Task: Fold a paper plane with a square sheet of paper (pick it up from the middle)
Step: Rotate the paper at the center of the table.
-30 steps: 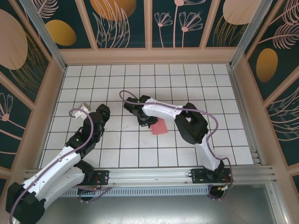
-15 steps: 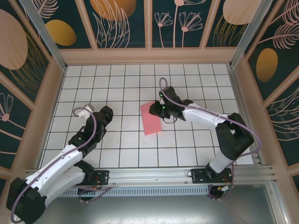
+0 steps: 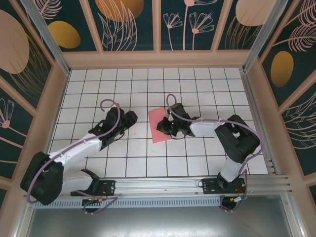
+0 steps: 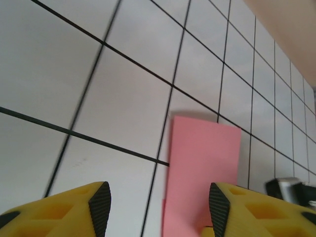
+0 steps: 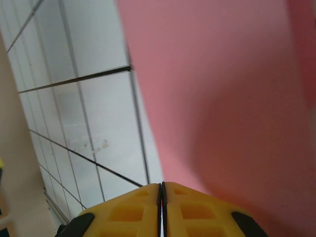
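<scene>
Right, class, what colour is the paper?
The paper is salmon pink; the left wrist view shows it best.

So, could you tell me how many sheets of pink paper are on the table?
1. The pink sheet lies near the middle of the tiled table, partly under the right gripper; a second beneath the arms cannot be ruled out.
</scene>
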{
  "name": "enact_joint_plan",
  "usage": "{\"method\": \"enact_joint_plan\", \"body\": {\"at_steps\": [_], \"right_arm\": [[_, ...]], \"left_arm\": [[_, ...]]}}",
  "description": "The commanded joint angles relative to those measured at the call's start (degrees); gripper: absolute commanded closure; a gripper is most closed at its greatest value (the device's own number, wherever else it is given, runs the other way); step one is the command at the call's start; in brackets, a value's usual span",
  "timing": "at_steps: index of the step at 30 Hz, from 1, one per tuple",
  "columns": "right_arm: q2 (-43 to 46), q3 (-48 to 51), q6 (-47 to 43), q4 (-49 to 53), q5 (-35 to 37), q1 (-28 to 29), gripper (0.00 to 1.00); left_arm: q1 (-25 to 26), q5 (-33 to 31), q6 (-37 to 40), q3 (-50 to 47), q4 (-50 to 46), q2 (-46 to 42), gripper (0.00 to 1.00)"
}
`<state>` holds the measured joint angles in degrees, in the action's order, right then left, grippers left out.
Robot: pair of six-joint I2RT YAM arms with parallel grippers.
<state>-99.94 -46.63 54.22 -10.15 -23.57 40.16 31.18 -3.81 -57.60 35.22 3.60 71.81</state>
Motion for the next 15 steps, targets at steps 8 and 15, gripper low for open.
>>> {"method": "enact_joint_plan", "body": {"at_steps": [8,15], "right_arm": [[-6.4,0.9,11.0,-5.8,5.6,4.6,0.87],[-1.2,0.6,6.5,-6.0,5.9,4.7,0.81]], "left_arm": [[-0.2,13.0,3.7,6.4,2.9,9.2,0.44],[-0.1,19.5,5.6,12.2,3.3,17.4,0.58]]}}
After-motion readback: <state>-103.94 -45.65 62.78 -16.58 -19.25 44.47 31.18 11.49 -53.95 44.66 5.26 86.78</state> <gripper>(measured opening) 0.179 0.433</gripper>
